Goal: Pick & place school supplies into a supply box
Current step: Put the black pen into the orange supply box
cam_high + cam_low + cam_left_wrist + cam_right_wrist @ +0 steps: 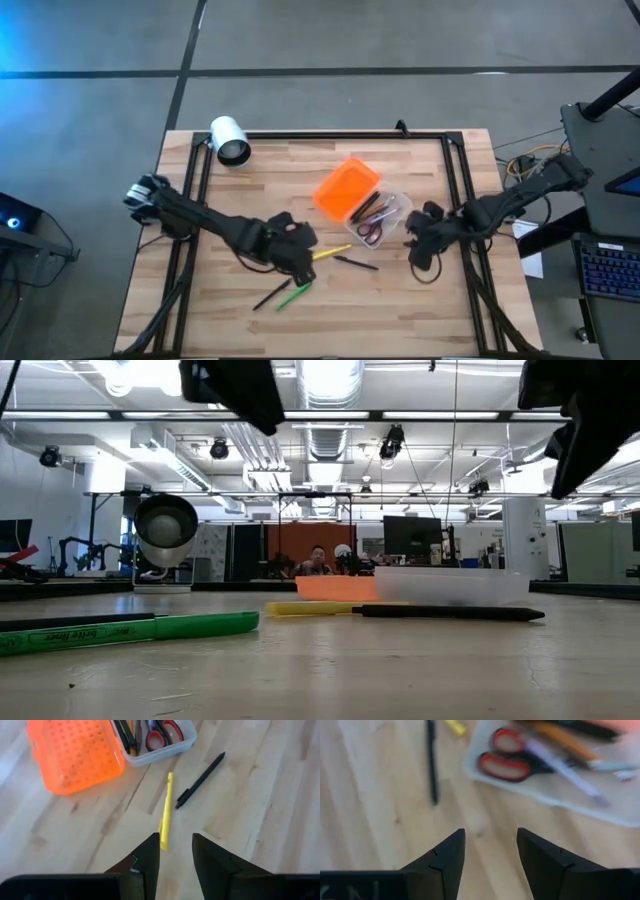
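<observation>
On the left of the table the left gripper point(175, 851) hangs with its fingers apart and nothing between them, poised just short of the near end of the yellow pen point(166, 812). Below and to the left of it in the high view lie a green marker point(295, 294) and a thin dark pencil point(271, 295), close together. All of these are light, stiff, smooth sticks lying flat on the wood point(400, 310), so they are likely to roll or skid under a glancing touch; a pinch across the barrel near its middle, fingers square to its length, looks the safest hold. A black pen point(200, 780) lies just beside the yellow one, nearer the supply box point(392, 213). That clear box sits at mid-table, its orange lid point(347, 188) swung open on the far-left side, with red-handled scissors point(505, 760) and several pens already inside. The box looks light and could slide if nudged. To its right, the right gripper point(490, 851) hovers near the box's edge, fingers likewise spread and empty.
</observation>
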Controlling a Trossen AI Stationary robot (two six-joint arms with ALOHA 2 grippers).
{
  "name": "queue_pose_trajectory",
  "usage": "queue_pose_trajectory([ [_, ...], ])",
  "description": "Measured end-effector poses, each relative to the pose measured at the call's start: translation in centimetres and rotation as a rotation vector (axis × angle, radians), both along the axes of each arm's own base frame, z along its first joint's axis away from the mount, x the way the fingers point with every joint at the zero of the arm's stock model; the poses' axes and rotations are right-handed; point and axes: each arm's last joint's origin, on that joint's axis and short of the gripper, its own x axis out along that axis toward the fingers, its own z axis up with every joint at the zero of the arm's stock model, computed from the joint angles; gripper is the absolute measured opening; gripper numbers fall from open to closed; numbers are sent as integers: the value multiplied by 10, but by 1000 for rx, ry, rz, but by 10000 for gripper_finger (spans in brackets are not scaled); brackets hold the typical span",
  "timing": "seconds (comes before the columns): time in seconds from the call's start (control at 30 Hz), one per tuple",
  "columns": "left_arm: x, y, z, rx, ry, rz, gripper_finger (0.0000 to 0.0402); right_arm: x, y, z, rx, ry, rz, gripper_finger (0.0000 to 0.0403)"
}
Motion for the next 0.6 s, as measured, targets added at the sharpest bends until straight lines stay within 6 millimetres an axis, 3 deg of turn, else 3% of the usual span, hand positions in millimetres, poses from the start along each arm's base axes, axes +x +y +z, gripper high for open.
queue_pose_trajectory([
  [0.3, -43, 9, -31, -114, -154, 46, 98, 38, 39, -41, 42, 34, 61, 171],
  [0.6, -62, 16, -41, -160, -190, 64, 98, 69, 56, -72, 28, 59, 102, 171],
])
